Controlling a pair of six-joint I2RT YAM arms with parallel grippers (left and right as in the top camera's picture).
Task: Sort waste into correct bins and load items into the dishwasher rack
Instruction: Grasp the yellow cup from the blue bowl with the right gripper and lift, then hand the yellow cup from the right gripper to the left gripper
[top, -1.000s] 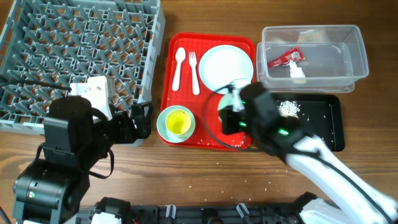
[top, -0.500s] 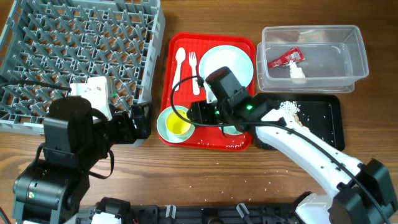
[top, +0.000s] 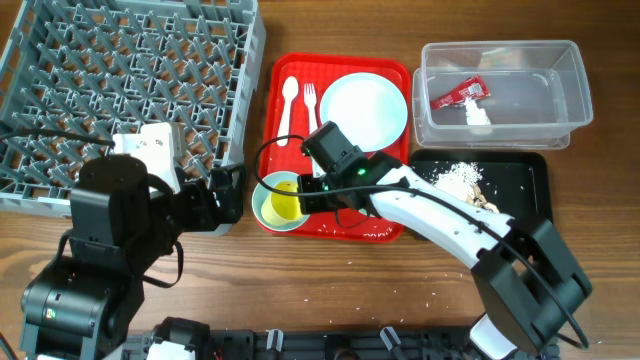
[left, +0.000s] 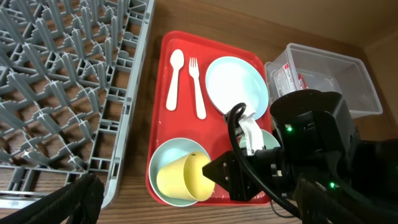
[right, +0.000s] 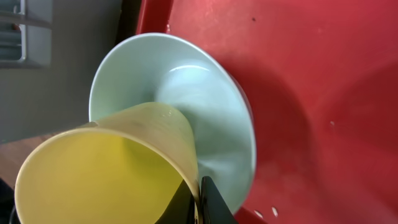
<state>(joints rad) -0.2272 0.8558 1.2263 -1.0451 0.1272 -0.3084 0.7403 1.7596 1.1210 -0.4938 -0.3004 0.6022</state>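
Between the right fingers (right: 212, 205) sits the tilted yellow cup (right: 106, 174).

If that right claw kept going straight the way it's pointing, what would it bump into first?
The yellow cup: its wall seems pinched between the right gripper's fingertips, with the pale bowl just behind.

Setting: robot test bench staged as a dish-clearing station. My left arm (top: 100, 250) and right arm (top: 450, 215) rise from the near edge of a wood surface (top: 330, 280). A commercial dishwasher rack (top: 120, 70) fills the far left corner, a cafeteria-style red tray (top: 345, 64) sits mid-surface, and a clear tub (top: 530, 100) is at the far right.
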